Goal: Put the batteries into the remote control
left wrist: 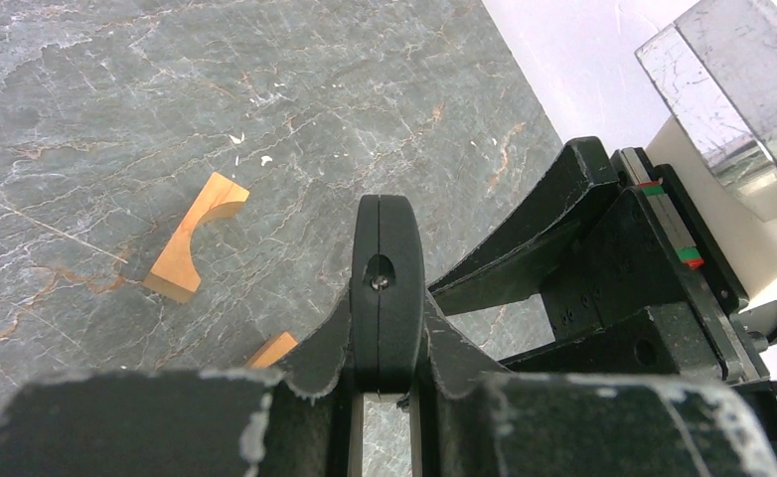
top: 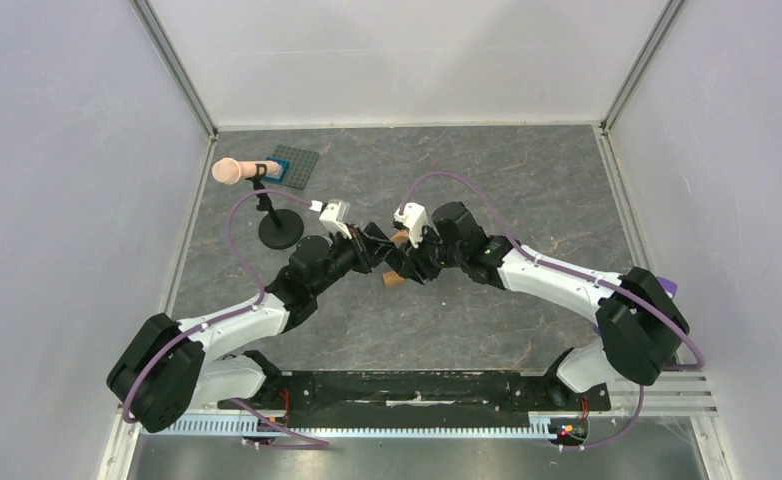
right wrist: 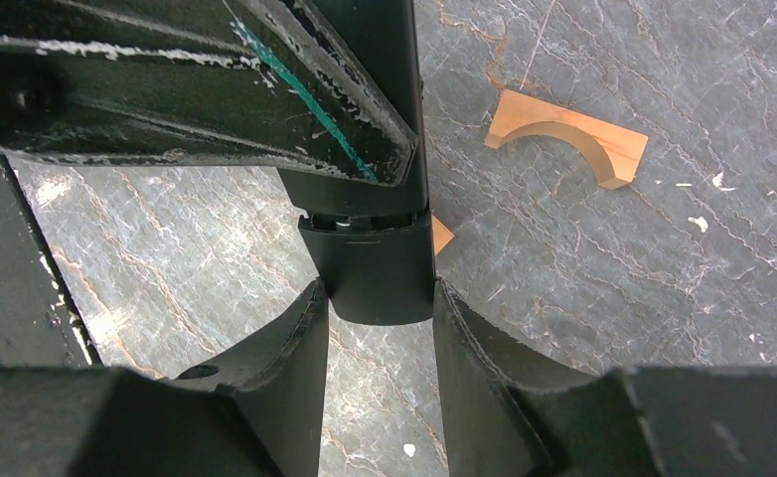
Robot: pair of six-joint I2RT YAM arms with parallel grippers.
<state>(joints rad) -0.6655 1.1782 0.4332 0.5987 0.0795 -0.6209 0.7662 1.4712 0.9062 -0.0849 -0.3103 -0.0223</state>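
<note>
The remote control (left wrist: 387, 268), a slim black bar, is held above the table between both grippers. My left gripper (left wrist: 387, 328) is shut on one end of it; the end face with a small hole faces that camera. In the right wrist view the bar (right wrist: 389, 50) runs up under the left fingers (right wrist: 265, 89). A short black end piece (right wrist: 370, 273) sits below a seam. My right gripper (right wrist: 377, 298) is shut on that piece. Both grippers meet mid-table, left (top: 375, 250) and right (top: 414, 262). No batteries are visible.
An orange arch-shaped wooden block (left wrist: 194, 238) (right wrist: 568, 134) and a small orange block (left wrist: 273, 350) (right wrist: 441, 236) lie on the table below the grippers. A pink cylinder on a black stand (top: 280, 232) and a grey studded plate (top: 297, 165) stand at the back left.
</note>
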